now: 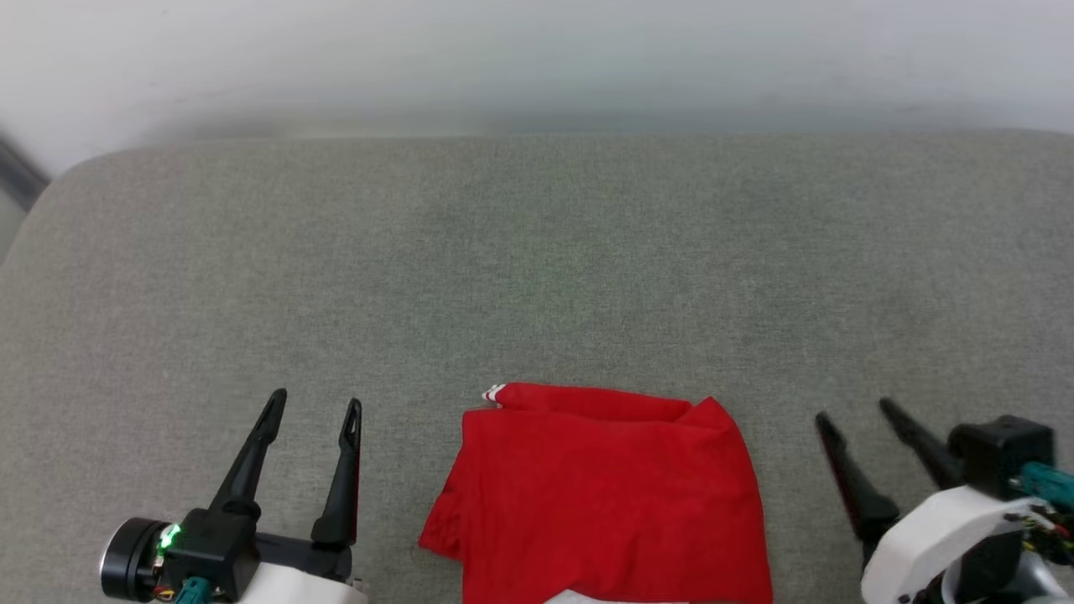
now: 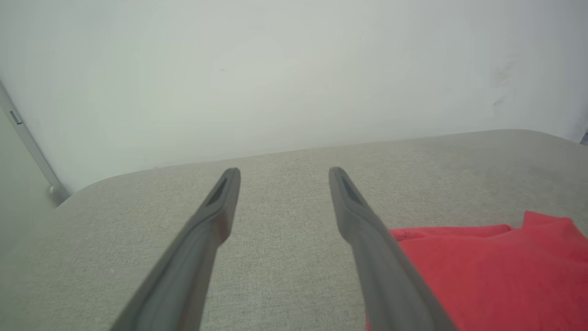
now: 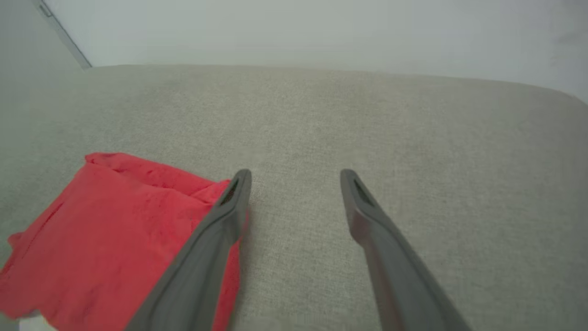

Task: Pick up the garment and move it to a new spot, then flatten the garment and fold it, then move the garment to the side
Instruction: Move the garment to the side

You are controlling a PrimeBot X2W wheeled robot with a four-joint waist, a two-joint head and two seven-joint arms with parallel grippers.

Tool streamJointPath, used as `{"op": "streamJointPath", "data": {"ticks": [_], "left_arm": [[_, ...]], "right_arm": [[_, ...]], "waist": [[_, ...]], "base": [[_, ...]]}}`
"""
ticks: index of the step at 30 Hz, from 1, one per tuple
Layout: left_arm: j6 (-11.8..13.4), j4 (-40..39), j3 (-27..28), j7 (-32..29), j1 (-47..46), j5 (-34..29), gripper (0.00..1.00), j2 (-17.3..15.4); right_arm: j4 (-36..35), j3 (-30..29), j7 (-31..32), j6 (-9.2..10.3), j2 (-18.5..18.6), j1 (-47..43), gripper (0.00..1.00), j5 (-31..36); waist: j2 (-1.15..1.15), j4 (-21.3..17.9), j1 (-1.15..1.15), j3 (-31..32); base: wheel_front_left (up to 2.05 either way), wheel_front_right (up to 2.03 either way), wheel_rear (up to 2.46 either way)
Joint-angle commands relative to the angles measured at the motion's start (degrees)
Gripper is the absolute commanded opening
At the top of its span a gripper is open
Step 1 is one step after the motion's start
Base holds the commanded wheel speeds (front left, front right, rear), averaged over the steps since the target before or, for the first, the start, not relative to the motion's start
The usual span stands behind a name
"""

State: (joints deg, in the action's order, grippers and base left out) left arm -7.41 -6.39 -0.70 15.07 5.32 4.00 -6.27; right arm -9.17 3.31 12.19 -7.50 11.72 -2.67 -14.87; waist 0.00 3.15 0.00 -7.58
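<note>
The garment (image 1: 600, 495) lies folded into a red block at the near middle of the grey cushion, a bit of striped trim at its far left corner and a white strip at the bottom edge; its print is hidden. My left gripper (image 1: 316, 403) stands open to the garment's left, apart from it. My right gripper (image 1: 854, 413) stands open to its right, also apart. The garment (image 2: 491, 271) sits right of my left gripper (image 2: 284, 171) in the left wrist view. In the right wrist view the garment (image 3: 110, 225) lies left of my right gripper (image 3: 296, 173).
A wide grey fabric cushion (image 1: 537, 268) stretches away beyond the garment to a pale wall (image 1: 537, 59). The cushion's rounded far left corner (image 1: 75, 176) meets a dark strip at the wall.
</note>
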Motion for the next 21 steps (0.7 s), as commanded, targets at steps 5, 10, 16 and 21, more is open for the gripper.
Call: {"op": "streamJointPath", "data": {"ticks": [5,10,16,21], "left_arm": [[-0.08,0.35,-0.80,0.11,-2.15,0.05,1.00,0.10],[-0.09,1.12,-2.12,0.11,-3.75,0.26,1.00,0.39],[-0.09,1.96,-3.28,0.11,-5.24,0.44,1.00,0.61],[-0.09,2.47,-4.12,0.11,-5.94,0.43,1.00,0.69]], "right_arm": [[-2.87,3.43,17.72,0.02,1.37,-0.33,1.00,-5.77],[-2.34,3.43,28.58,0.02,-0.04,0.76,1.00,-6.26],[0.35,3.23,35.37,0.02,-2.38,3.47,1.00,-5.32],[3.84,3.63,37.83,0.01,-3.34,4.55,1.00,-3.94]], "waist": [[0.00,1.71,0.00,-2.92],[0.00,3.93,0.00,-4.97],[0.00,6.59,0.00,-6.86],[0.00,8.50,0.00,-7.54]], "base": [[0.00,0.00,0.00],[0.00,0.00,0.00],[0.00,0.00,0.00],[0.00,0.00,0.00]]}}
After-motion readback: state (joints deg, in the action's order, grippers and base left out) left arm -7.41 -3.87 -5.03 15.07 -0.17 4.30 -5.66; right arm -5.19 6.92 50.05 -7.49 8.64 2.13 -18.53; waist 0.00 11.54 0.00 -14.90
